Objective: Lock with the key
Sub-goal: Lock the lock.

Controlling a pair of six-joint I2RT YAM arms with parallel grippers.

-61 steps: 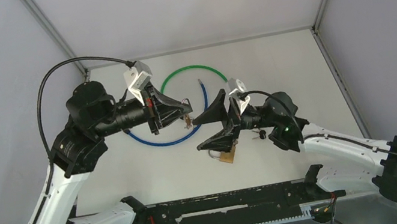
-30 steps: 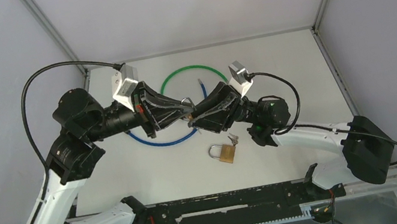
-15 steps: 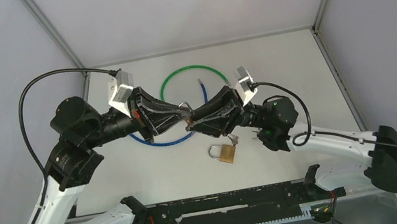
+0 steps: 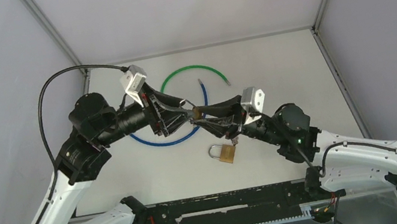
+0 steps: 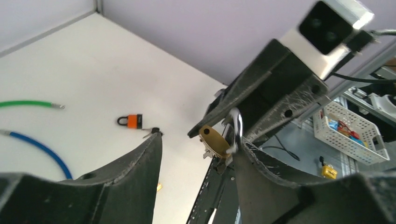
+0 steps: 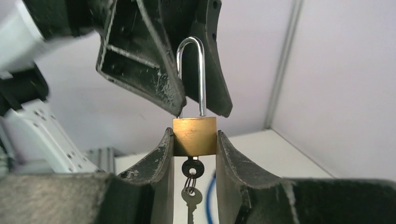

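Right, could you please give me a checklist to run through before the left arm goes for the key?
1. Right gripper clamped on the padlock body: ok, a finger on each side.
2. Left gripper open: ok, its fingers stand apart around the shackle.
3. Key in the keyhole: ok, spare key dangling below.
4. Shackle pushed fully home: cannot tell.
5. Second padlock out of the way: ok, it lies on the table apart from both grippers.

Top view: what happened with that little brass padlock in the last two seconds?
The right tool rose a little to meet the left tool and clamped the padlock by its body; the left tool then opened, letting go of its loop. The second padlock, the green cable and the blue cable stayed put.
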